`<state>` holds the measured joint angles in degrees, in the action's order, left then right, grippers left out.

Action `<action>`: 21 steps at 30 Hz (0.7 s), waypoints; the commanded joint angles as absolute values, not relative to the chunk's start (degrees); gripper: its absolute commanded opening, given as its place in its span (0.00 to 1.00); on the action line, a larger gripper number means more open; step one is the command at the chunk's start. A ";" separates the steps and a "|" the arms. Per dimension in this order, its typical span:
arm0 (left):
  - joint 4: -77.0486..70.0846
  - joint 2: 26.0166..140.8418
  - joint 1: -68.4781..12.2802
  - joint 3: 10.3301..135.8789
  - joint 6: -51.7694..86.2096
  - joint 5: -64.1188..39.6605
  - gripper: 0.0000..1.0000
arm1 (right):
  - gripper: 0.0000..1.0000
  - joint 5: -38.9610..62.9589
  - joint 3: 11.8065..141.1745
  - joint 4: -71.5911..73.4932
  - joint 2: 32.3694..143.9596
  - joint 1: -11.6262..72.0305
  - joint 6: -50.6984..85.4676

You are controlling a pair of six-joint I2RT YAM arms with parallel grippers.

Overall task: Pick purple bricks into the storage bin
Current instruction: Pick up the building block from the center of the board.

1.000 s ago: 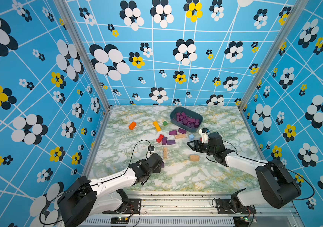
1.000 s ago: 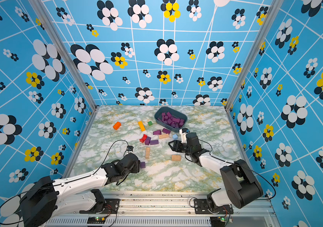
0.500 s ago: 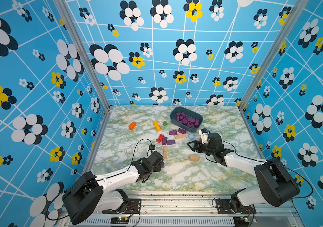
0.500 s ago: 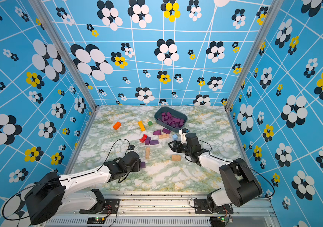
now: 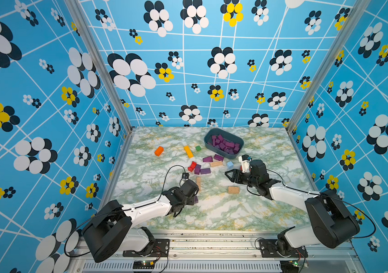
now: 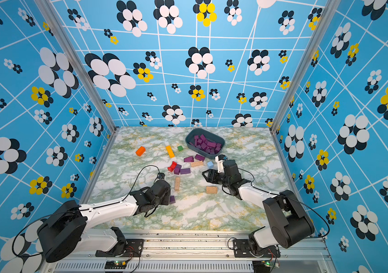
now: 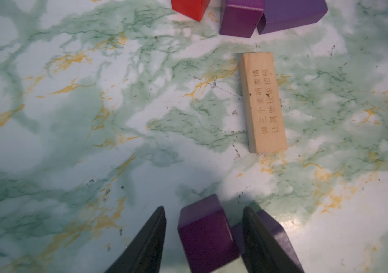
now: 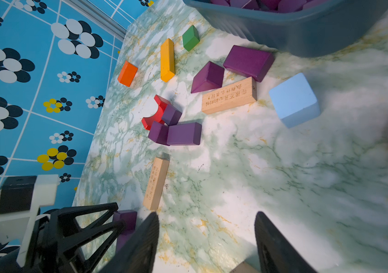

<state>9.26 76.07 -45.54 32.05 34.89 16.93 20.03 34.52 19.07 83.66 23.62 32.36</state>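
The left gripper (image 7: 204, 209), jaws parted with a clear gap showing on 1 side, is straddling a purple brick (image 7: 206, 234) on the table. The brick's long axis is running along the fingers, and a second purple brick (image 7: 274, 227) is lying just outside 1 finger. The right gripper (image 8: 206, 219) is hanging open and empty, nearer the storage bin (image 8: 294, 30), which is sitting well apart from the left arm's brick, beyond 5 loose purple bricks (image 8: 183, 133).

purple bricks (image 5: 224, 143) fill the teal storage bin (image 5: 219, 152); some lie outside.
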 commanded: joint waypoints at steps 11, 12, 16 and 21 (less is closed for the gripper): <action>10.96 77.69 -44.85 33.12 34.11 17.31 0.50 | 0.66 19.89 34.92 18.63 84.49 23.81 32.52; 10.43 77.86 -44.88 32.89 34.08 17.33 0.49 | 0.66 19.78 34.81 18.66 84.55 23.82 32.43; 8.13 78.69 -44.63 32.34 33.56 17.49 0.36 | 0.66 19.68 34.89 18.63 84.63 23.82 32.34; 6.43 80.00 -43.45 33.45 31.91 17.06 0.30 | 0.66 19.00 34.81 18.31 84.51 23.82 32.27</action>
<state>7.64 78.61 -44.34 32.10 33.56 16.95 19.99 34.52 19.05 83.92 23.62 32.36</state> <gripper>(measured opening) 0.341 0.658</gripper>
